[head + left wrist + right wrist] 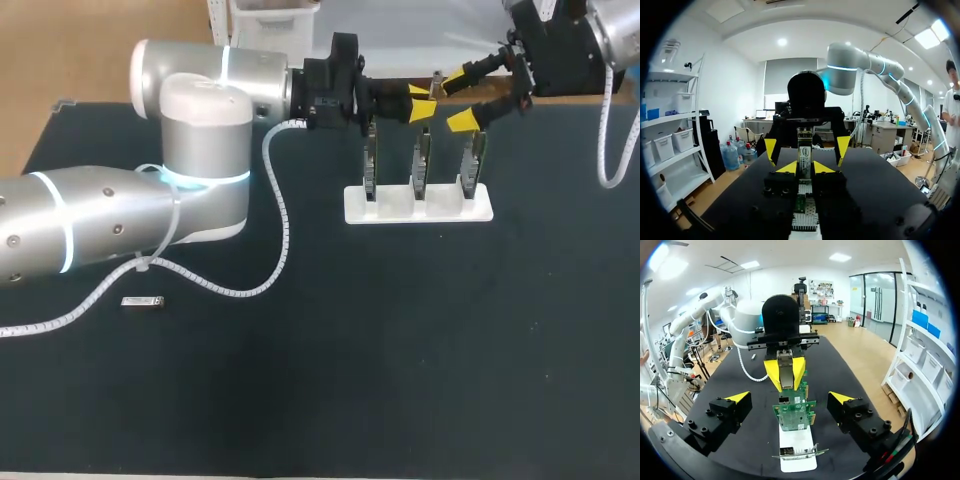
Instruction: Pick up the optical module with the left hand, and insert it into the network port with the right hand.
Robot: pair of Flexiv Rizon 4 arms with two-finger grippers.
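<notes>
A logo here can be read
The optical module (804, 142) has a small white sticker (804, 154) (its logo reads "intel").

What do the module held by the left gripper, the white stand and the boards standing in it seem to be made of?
Module: likely metal, with a dull silver-grey shell and a printed label.
Stand: probably plastic. It is plain matt white, with no grain or shine.
Boards: circuit-board laminate by the look, green, with small mounted parts and a metal-looking bracket at one end.

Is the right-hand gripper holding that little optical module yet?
No, the right gripper stands wide open, while the left gripper pinches the optical module between its yellow tips.
</notes>
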